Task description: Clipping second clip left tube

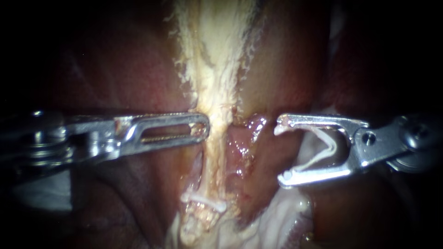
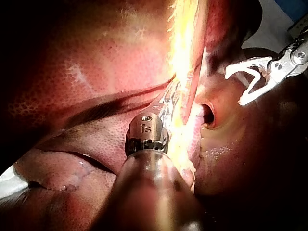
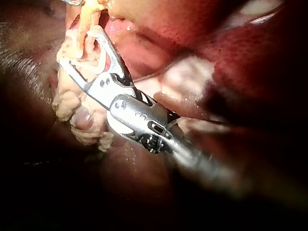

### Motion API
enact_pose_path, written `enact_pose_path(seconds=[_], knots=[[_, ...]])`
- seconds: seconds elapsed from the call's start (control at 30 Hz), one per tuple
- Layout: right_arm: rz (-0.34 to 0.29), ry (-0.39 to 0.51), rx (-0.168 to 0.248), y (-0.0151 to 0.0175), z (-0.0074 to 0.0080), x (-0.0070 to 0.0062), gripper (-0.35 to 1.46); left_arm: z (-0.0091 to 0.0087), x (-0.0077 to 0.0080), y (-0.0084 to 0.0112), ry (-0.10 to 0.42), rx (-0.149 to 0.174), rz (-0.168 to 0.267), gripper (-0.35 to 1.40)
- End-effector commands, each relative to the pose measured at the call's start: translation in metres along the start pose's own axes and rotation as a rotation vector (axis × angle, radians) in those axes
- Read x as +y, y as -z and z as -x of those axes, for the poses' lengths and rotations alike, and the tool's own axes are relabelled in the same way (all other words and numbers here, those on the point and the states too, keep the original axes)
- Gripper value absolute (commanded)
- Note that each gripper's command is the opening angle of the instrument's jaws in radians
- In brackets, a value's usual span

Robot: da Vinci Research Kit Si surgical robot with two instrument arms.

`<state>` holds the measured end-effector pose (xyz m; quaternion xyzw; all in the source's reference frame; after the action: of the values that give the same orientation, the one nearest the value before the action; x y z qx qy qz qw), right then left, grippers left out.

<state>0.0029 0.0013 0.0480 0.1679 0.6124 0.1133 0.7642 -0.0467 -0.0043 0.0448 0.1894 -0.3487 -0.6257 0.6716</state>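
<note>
A pale tube (image 1: pixel 213 157) runs down the middle of the endoscope view, and one white clip (image 1: pixel 203 201) sits across its lower part. My left instrument (image 1: pixel 203 127) comes in level, its slotted jaws together, their tip pinching the tube's left edge. In the left wrist view those jaws (image 2: pixel 168 100) lie on the bright pale strand (image 2: pixel 185 57). My right instrument (image 1: pixel 280 153) stands right of the tube and apart from it. Its jaws are spread wide around a white V-shaped clip (image 1: pixel 323 148). That clip (image 3: pixel 98 61) also shows in the right wrist view, near lumpy pale tissue (image 3: pixel 72 110).
Dark red liver (image 1: pixel 115 69) lies on both sides of the tube. Wet reddish tissue (image 1: pixel 242 147) fills the gap between the tube and my right instrument's jaws. Pale fatty tissue (image 1: pixel 277 216) spreads below. A small round opening (image 2: pixel 210 113) shows in the tissue beside the strand.
</note>
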Motion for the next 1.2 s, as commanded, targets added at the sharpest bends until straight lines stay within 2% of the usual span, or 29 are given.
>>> enact_pose_path(seconds=[0.03,0.17,0.3,0.63,0.77,0.93,1.2], knots=[[0.0,0.0,0.0,0.0,0.0,0.0,0.6,0.0,0.0,0.0,0.0,0.0,0.0,-0.35],[0.0,0.001,0.0,-0.0001,0.0001,-0.0001,0.6,0.0002,0.0,0.0007,0.001,0.003,-0.002,-0.35],[-0.002,0.003,0.001,-0.0003,0.0004,-0.0003,0.6,0.0011,-0.0004,0.0027,0.005,0.012,-0.004,-0.35],[-0.016,-0.007,0.007,-0.0034,0.0023,-0.0011,0.6,0.0026,-0.0014,0.0077,0.017,-0.018,-0.008,-0.35],[-0.035,-0.021,-0.005,-0.0059,0.0035,-0.0015,0.6,0.0028,-0.0015,0.0083,0.019,-0.022,-0.006,-0.35],[-0.061,-0.044,-0.025,-0.0097,0.0059,-0.0023,0.6,0.0028,-0.0016,0.0083,0.019,-0.022,-0.006,-0.35],[-0.098,-0.071,-0.036,-0.0141,0.0088,-0.0026,0.6,0.0028,-0.0015,0.0085,0.019,-0.022,-0.006,-0.35]])
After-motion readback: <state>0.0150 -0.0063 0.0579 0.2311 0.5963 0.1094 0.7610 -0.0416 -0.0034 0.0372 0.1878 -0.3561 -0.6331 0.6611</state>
